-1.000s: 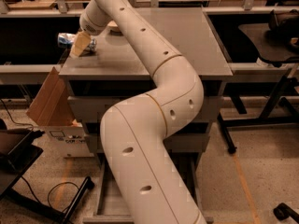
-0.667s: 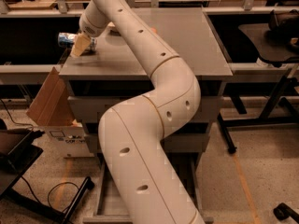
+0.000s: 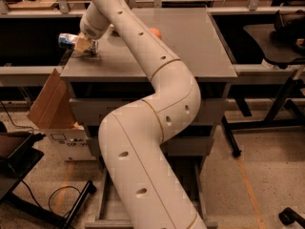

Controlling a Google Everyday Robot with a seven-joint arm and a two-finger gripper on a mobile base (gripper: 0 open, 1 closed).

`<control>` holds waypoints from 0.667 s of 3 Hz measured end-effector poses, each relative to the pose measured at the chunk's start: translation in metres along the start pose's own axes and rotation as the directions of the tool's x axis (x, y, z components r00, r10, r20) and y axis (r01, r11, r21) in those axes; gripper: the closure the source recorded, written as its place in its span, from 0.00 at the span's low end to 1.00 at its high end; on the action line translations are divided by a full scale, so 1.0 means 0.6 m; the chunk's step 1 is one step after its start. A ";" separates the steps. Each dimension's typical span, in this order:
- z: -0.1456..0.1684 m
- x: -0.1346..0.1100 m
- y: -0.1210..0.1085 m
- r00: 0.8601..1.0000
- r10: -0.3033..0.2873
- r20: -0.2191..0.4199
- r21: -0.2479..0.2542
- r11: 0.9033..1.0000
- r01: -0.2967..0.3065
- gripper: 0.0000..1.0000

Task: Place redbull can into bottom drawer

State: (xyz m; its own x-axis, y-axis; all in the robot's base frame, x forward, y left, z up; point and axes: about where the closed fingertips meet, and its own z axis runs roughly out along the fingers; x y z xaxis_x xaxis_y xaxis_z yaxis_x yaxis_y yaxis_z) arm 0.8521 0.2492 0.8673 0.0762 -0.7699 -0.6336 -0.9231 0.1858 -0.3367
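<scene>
The redbull can (image 3: 66, 40) is blue and silver and lies on its side at the far left edge of the grey cabinet top (image 3: 190, 46). My gripper (image 3: 86, 45) is closing on its right end, just above the top's left corner. The can sticks out leftward past the edge. The bottom drawer (image 3: 103, 197) is pulled open at the foot of the cabinet. My white arm hides most of it, so its inside does not show. The two upper drawers (image 3: 90, 109) are shut.
An orange (image 3: 155, 32) peeks out behind my arm on the cabinet top. An open cardboard box (image 3: 47, 104) stands left of the cabinet. Black table legs (image 3: 233, 137) stand to the right. A dark stand and cable (image 3: 52, 199) lie on the floor at left.
The gripper has come down slightly and begun closing on the can; otherwise nothing has visibly moved.
</scene>
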 end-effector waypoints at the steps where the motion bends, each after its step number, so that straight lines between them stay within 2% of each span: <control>1: 0.006 0.001 0.003 1.000 0.001 -0.002 -0.005 1.000 -0.001 0.96; 2: 0.010 0.002 0.004 1.000 0.001 -0.003 -0.008 1.000 -0.001 1.00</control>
State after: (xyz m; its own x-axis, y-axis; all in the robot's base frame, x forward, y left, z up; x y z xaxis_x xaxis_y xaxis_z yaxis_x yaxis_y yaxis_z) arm 0.8520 0.2523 0.8614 0.0742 -0.7714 -0.6320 -0.9260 0.1819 -0.3307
